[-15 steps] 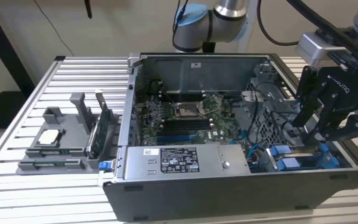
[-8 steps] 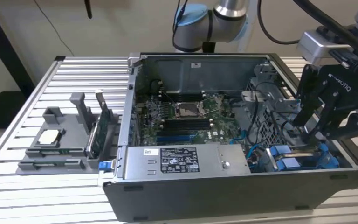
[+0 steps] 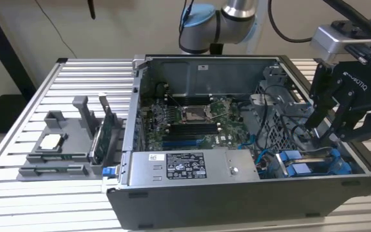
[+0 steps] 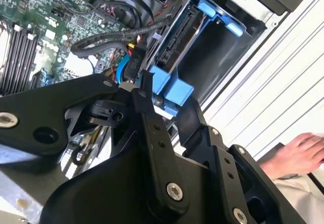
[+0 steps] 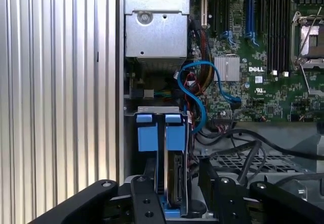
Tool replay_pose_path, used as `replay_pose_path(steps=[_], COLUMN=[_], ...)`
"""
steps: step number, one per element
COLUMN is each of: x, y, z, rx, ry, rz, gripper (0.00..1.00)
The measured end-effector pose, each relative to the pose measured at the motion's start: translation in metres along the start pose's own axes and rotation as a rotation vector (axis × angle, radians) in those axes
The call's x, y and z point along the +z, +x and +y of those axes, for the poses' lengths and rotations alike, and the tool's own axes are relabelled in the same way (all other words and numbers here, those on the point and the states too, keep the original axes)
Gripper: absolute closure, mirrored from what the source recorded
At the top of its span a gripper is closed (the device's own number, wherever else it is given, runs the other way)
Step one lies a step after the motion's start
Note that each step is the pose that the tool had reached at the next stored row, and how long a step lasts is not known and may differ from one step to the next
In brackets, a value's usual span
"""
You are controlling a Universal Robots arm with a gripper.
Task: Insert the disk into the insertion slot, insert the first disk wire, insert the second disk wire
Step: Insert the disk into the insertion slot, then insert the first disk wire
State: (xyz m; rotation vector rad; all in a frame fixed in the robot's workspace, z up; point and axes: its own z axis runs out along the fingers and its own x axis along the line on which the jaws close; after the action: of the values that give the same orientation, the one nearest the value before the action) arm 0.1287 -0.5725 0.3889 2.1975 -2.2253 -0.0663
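Pincer hangs downward, spread astride the disk.

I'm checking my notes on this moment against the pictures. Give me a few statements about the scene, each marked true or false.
1. The computer case lies open on a slatted table. True.
2. The gripper hangs over the processor socket. False: it is at the insertion slot, by the disk.
3. A person's hand shows beside the case in the second wrist view. True.
4. The grey fixture stands at the exterior view's right. False: at its left.
5. A blue cable runs over the motherboard. True.
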Motion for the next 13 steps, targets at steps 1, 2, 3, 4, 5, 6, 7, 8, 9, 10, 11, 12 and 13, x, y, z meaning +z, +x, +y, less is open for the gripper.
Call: replay_pose_path(steps=[1,2,3,4,5,6,7,8,9,10,11,12,13], x=[-0.0009,-0.0016,-0.0023,-0.0028,-0.0032,-0.0031,-0.0032,-0.0033,-0.0033,-0.0032,-0.0033,-0.0033,-0.0033], y=[0.0,0.0,0.0,-0.0001,-0.0001,-0.0001,-0.0001,-0.0001,-0.0001,-0.0001,-0.0002,-0.0005,-0.0011], z=[0.0,0.0001,0.0001,0.0001,0.0001,0.0002,0.0001,0.0001,0.0001,0.0001,0.0001,0.0002,0.0001], rx=[0.0,0.0,0.0,0.0,0.0,0.0,0.0,0.0,0.0,0.0,0.0,0.0,0.0], ry=[0.0,0.0,0.0,0.0,0.0,0.0,0.0,0.0,0.0,0.0,0.0,0.0,0.0], rz=[0.0,-0.0001,0.0,-0.0001,0.0,-0.0001,0.0003,0.0005,0.0006,0.0006,0.0006,0.0006,0.0008], gripper=[0.53,0.53,0.53,0.53,0.53,0.53,0.53,0.53,0.53,0.53,0.53,0.53,0.53])
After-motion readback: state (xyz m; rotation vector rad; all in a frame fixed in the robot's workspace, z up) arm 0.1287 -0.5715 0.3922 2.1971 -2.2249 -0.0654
